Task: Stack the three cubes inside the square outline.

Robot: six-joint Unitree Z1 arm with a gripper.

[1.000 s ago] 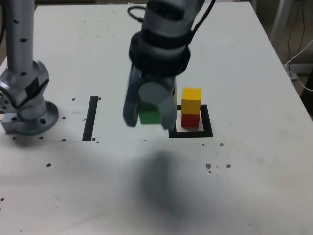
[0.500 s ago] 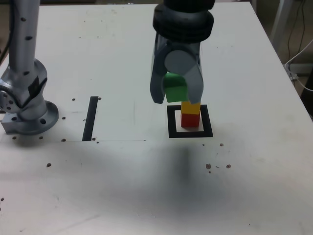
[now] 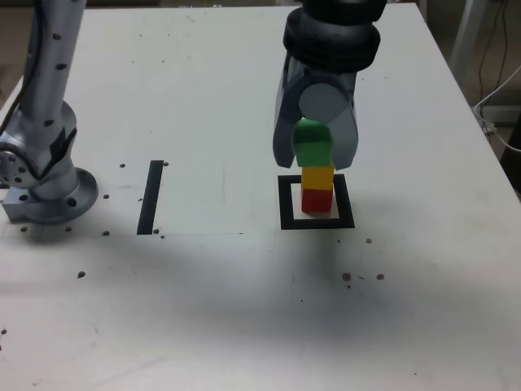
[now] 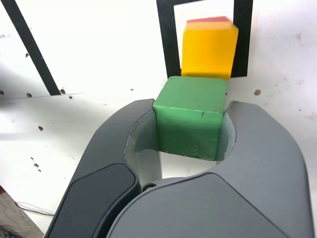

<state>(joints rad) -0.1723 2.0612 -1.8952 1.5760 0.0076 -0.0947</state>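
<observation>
The green cube [image 3: 312, 148] is held tight between the two grey fingers [image 4: 124, 163] of the pincer [image 3: 314, 151], up in the air. Right under the pincer, the yellow cube [image 3: 317, 177] is stacked on the red cube [image 3: 317, 199]. Both are set inside the black square outline [image 3: 286, 204] on the white desk [image 3: 244, 309]. In the exterior view the green cube looks to be just above the yellow one; whether they touch cannot be told. A straight black strip [image 3: 151, 196] is seen well apart from the pincer, toward the arm's base [image 3: 49, 191].
</observation>
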